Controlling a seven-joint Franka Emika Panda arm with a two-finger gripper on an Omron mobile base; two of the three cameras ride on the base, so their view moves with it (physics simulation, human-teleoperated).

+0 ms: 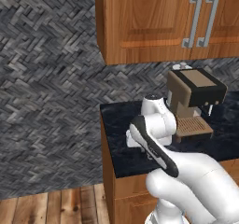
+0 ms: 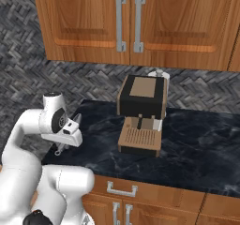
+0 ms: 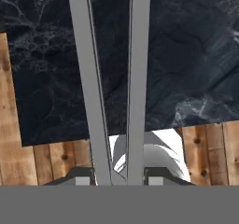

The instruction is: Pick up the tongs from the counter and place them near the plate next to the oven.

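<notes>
As you look along the hand camera, you find the gripper (image 3: pixel 119 181) pressed together on the tongs (image 3: pixel 112 78), its two small tips flanking the pair of long silver-grey arms right at the bottom of the view. Those arms run straight up the picture, close side by side, over the black veined tabletop (image 3: pixel 196 55), with wooden floor boards (image 3: pixel 210 148) showing past its edge. From the right base camera you see the hand low over the tabletop's left front corner, and a thin grey piece below it looks like part of the tongs, though it is too small for you to be sure; you cannot tell there whether the tongs touch the surface. Just beyond, toward the middle of the tabletop, stands a brown and black coffee machine (image 2: pixel 141 111) with a ribbed drip tray at its front. Behind it you have the dark herringbone wall (image 2: pixel 28 74), and above hang the brown wooden upper cabinets (image 2: pixel 178 18) with paired silver handles (image 2: pixel 130 20).
</notes>
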